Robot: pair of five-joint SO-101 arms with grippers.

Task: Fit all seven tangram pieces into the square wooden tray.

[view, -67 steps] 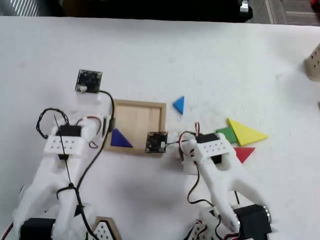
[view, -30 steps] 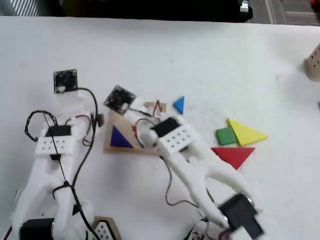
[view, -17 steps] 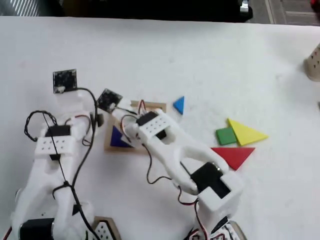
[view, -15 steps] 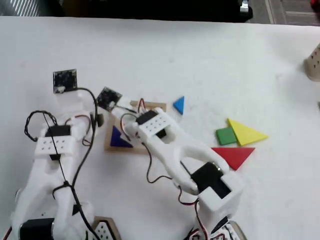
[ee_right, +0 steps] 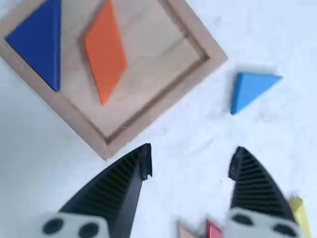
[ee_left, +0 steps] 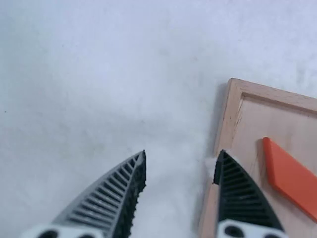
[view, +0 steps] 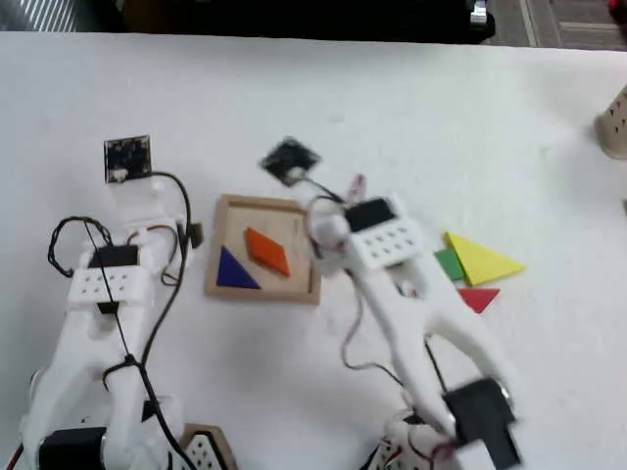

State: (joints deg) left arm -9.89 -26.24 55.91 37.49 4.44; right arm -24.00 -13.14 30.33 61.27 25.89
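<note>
Your tray point(view: 263, 294) holds the dark blue triangle point(view: 233, 269) and orange parallelogram point(view: 267, 251). Both tools gape empty: left tool point(ee_left: 182, 156) at the tray's edge, right tool point(ee_right: 193, 148) near the small blue triangle point(ee_right: 252, 88). Straddle its flat sides squarely before closing.

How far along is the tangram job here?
Done: the dark blue triangle and orange parallelogram lie in the wooden tray. In hand: nothing; the right gripper is open above the table near the light blue triangle, the left gripper open at the tray's edge. Left: that triangle, the green square, yellow triangle and red triangle, all on the table.
</note>
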